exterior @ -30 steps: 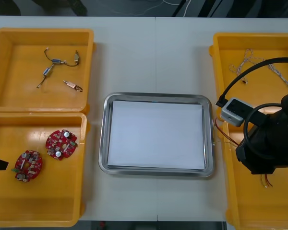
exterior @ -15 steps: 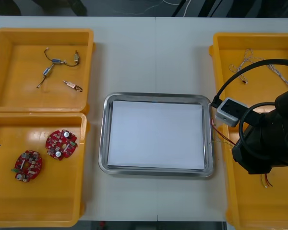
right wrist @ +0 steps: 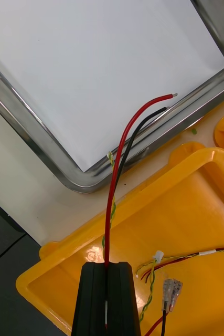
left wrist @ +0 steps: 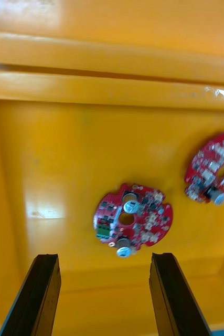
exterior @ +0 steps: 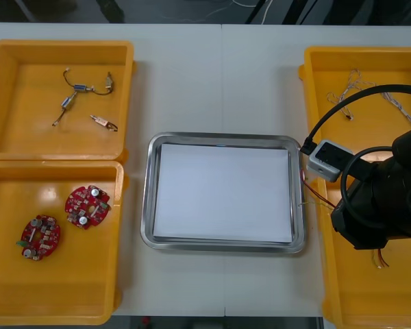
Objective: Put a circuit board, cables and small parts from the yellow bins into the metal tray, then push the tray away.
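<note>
Right wrist view: we log the right end effector (right wrist: 107, 273) clamped on a red and black cable (right wrist: 123, 142), held still between its yellow bin (right wrist: 195, 210) and the metal tray (right wrist: 38, 135), free end at the rim; release pending. Left end effector (left wrist: 104, 257), fingers apart, hovers over a circuit board (left wrist: 132, 220).

Yellow bins (exterior: 60, 44): four, two per side; metal tray (exterior: 222, 139): one. Round red circuit boards (exterior: 87, 205): two. Small metal parts (exterior: 77, 88): about four, leads tangled, count unsure. Cables: one red and black cable (right wrist: 114, 184), at least two twisted cables (exterior: 353, 86), further loose cables (right wrist: 159, 262) overlapping, number unclear.
</note>
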